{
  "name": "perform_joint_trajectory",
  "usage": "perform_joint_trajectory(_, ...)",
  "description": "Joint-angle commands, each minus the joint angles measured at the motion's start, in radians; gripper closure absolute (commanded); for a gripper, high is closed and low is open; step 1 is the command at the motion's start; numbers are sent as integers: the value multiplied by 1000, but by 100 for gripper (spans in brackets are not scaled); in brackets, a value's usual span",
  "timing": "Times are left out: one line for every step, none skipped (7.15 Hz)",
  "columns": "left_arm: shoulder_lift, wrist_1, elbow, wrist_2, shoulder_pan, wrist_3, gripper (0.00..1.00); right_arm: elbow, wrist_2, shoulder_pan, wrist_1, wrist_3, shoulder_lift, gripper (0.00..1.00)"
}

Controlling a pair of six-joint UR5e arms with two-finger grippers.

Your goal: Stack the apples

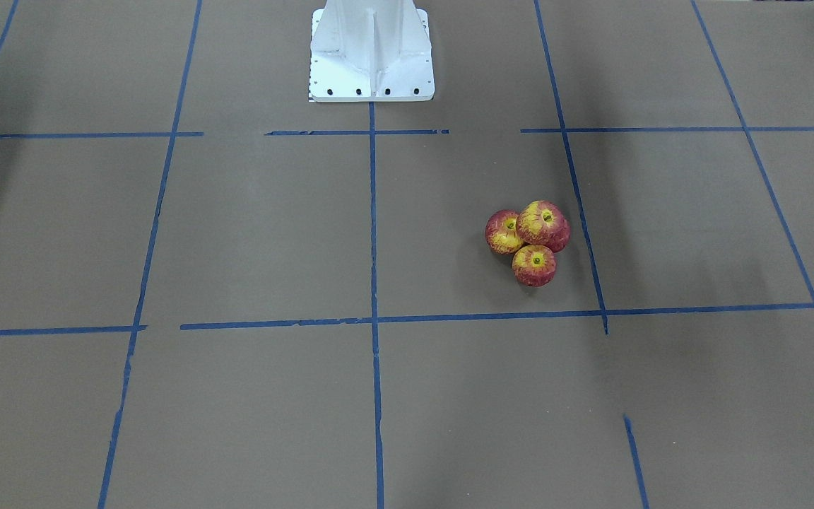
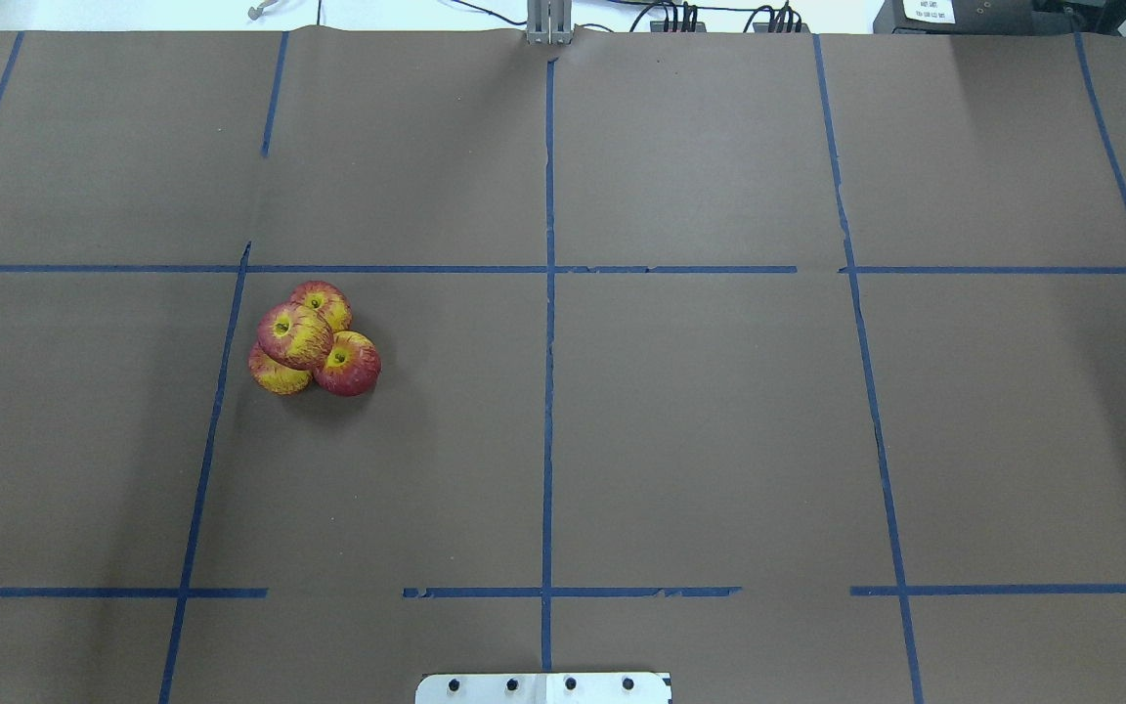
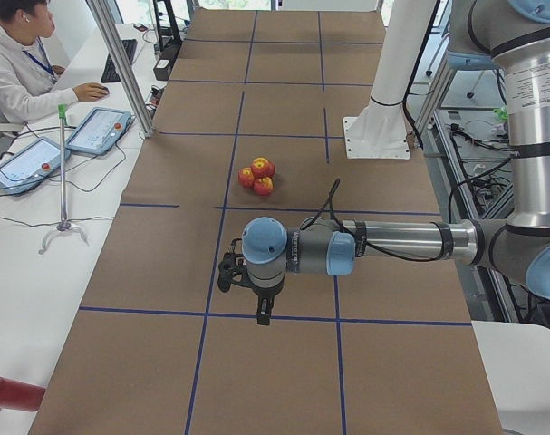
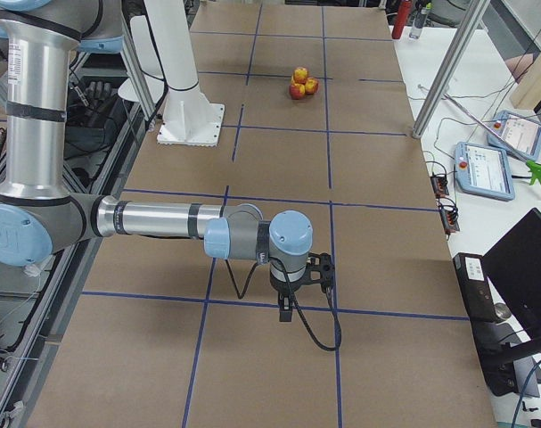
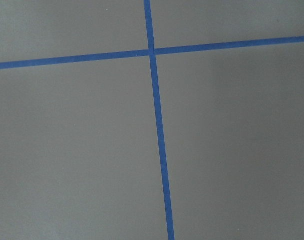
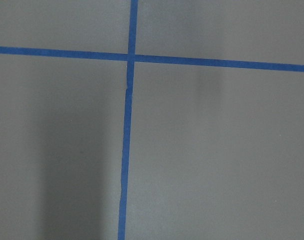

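Covering the whole work area, the brown table (image 2: 719,440) carries a grid of blue tape lines (image 2: 548,391). The white pedestal (image 1: 372,49) stands at the middle of the robot's edge. The left arm (image 3: 392,243) and the right arm (image 4: 154,218) each reach out level over opposite ends of the table. The left gripper (image 3: 263,308) and the right gripper (image 4: 286,308) point downward, each over a tape crossing, well apart from the fruit. Whether either is clenched or released cannot be told. The four apples (image 2: 309,342) sit clustered in one grid square on the robot's left half. Three touch one another on the table. The top apple (image 1: 541,221) rests on them, its stem hollow tilted upward.
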Motion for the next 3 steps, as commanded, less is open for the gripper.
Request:
perform_joint_trajectory(0,5,-1,-1,0,0,0,0,0,0,0,0,0,0)
perform_joint_trajectory(-3,4,8,0,0,0,0,0,0,0,0,0,0,0)
perform_joint_trajectory(-5,4,5,1,0,0,0,0,0,0,0,0,0,0)
